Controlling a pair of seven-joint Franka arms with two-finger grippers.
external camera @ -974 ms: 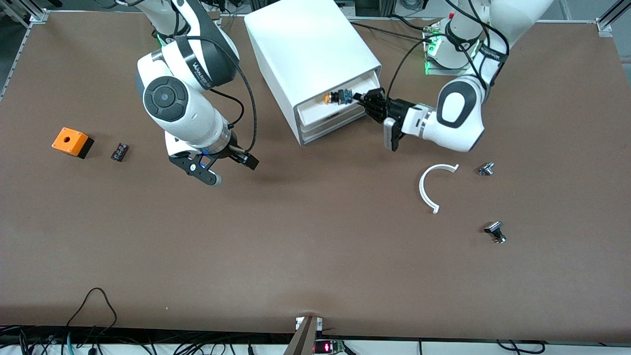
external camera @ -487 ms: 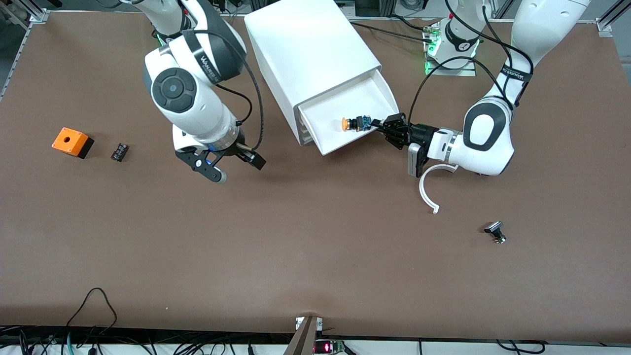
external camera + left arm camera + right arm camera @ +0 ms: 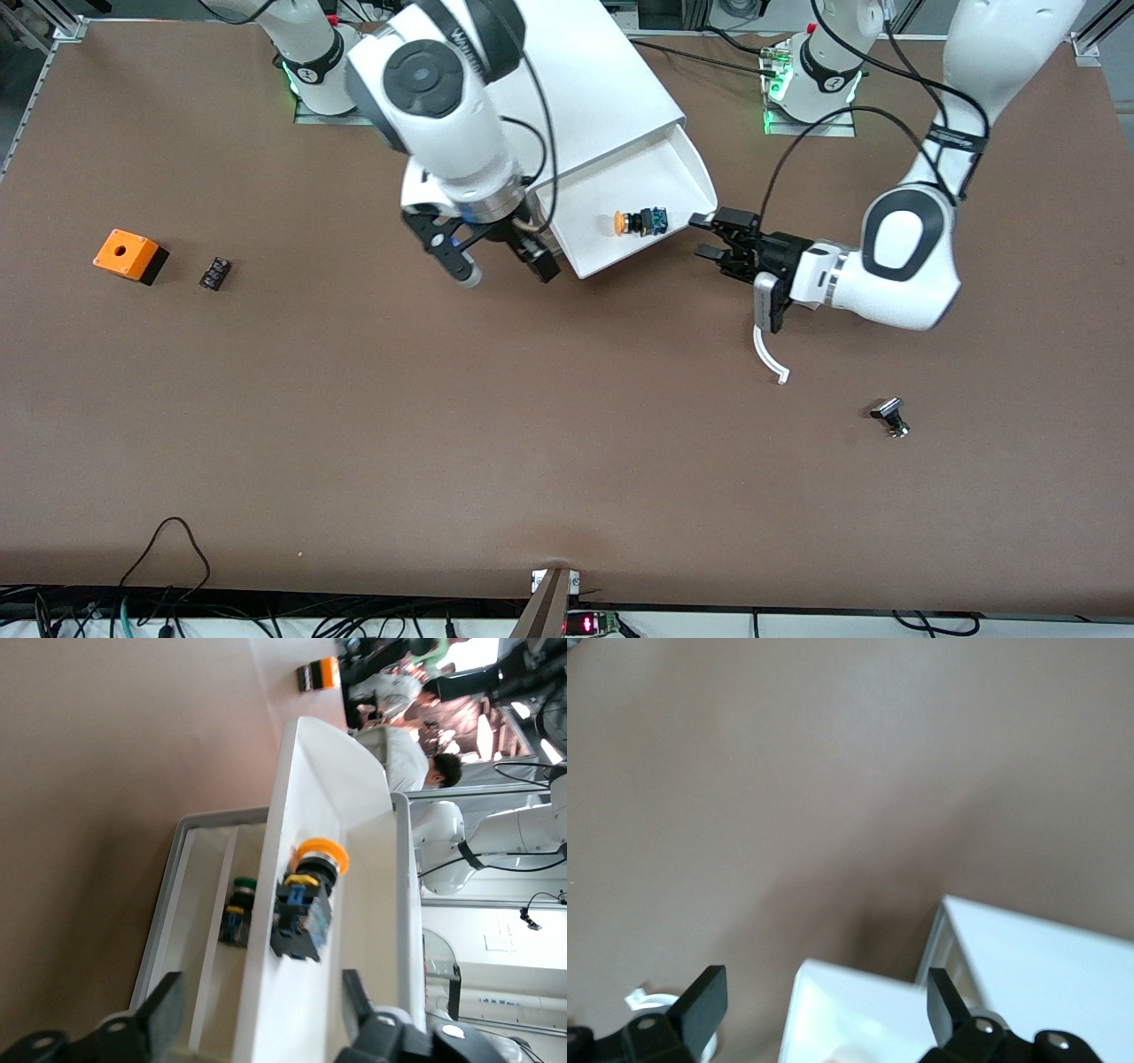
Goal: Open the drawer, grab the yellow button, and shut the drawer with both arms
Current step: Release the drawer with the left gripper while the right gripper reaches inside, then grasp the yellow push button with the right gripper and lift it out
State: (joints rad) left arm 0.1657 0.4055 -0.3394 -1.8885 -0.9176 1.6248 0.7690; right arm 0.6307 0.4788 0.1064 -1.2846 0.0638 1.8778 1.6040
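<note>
White plastic drawer cabinet (image 3: 567, 89) stands on the brown table (image 3: 567, 443) between the two arm bases, with its top drawer (image 3: 638, 217) pulled out toward the front camera. Small push button (image 3: 636, 222), black body with a blue part and a flat orange-yellow cap, lies on its side on the floor of that open drawer.

Left gripper (image 3: 706, 236), black two-finger type, sits just off the drawer's corner at the left arm's end of the table. Its fingers are spread and nothing is between them. In the left wrist view the button (image 3: 306, 904) lies ahead of the spread fingertips (image 3: 168, 1010), inside the drawer, not touched. A second small part with a green cap (image 3: 237, 908) shows in the compartment under the top drawer.

Right gripper (image 3: 500, 261), also black, hangs over the table just beside the drawer's front corner toward the right arm's end. Fingers wide apart, empty.

Orange box with a hole (image 3: 128, 254) and tiny dark block (image 3: 214, 272) lie well away from the right gripper, toward the right arm's end. White curved plastic strip (image 3: 769, 354) lies under the left wrist. Small dark metal part (image 3: 889, 416) lies nearer the front camera than the strip.
</note>
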